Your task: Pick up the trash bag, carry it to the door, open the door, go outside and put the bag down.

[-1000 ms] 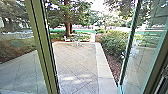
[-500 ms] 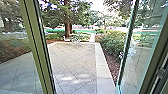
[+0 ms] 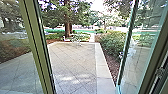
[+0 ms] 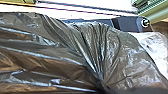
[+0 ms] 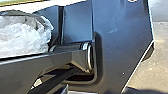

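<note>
Dark, glossy plastic of the trash bag (image 4: 62, 50) spreads before the left wrist camera, its folds drawn into a tight gather and its far side cut off from sight. Part of the robot's own dark body lies behind it. Whether the left claw or right claw is open, closed or gripping the bag cannot be told. Pale crumpled plastic (image 5: 22, 37) shows in the right wrist view, partly hidden behind a robot bar; whether it belongs to the bag is unclear.

In the head view, a glass door (image 3: 143, 47) stands open on the right, its lower end cut off, with metal hardware (image 3: 160, 71) at the edge too indistinct to identify. An upright frame post (image 3: 37, 50) interrupts the view on the left. Between them lies a paved yard (image 3: 72, 65), edged by a pale strip (image 3: 102, 67) and leafy shrubs (image 3: 112, 43). Light-colored outdoor furniture (image 3: 77, 41), too small to itemize, stands near a tree trunk (image 3: 67, 28).
</note>
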Robot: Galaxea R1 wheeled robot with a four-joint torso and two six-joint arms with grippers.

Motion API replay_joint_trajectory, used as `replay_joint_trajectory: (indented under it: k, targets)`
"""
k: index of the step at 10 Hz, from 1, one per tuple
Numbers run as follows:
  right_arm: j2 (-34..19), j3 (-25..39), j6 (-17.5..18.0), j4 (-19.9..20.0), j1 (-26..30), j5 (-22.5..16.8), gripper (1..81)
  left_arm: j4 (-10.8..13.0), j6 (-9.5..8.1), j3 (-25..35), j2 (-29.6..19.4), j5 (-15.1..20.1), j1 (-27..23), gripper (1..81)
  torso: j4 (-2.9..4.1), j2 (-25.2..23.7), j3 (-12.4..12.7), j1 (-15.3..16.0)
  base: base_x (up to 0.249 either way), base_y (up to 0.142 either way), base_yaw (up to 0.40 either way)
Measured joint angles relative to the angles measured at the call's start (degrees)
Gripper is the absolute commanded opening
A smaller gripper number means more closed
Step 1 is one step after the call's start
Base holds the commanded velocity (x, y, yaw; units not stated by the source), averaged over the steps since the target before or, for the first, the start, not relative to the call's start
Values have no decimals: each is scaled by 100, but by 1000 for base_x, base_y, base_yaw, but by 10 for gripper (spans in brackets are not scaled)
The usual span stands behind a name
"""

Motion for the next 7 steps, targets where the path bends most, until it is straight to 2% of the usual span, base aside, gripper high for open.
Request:
replay_joint_trajectory:
  k: [7]
  targets:
    - [4, -2, 0, 0, 0, 0, 811, 0, 0, -11, 44, 20, 0, 10, 0, 0, 0, 0, 0, 0, 0]
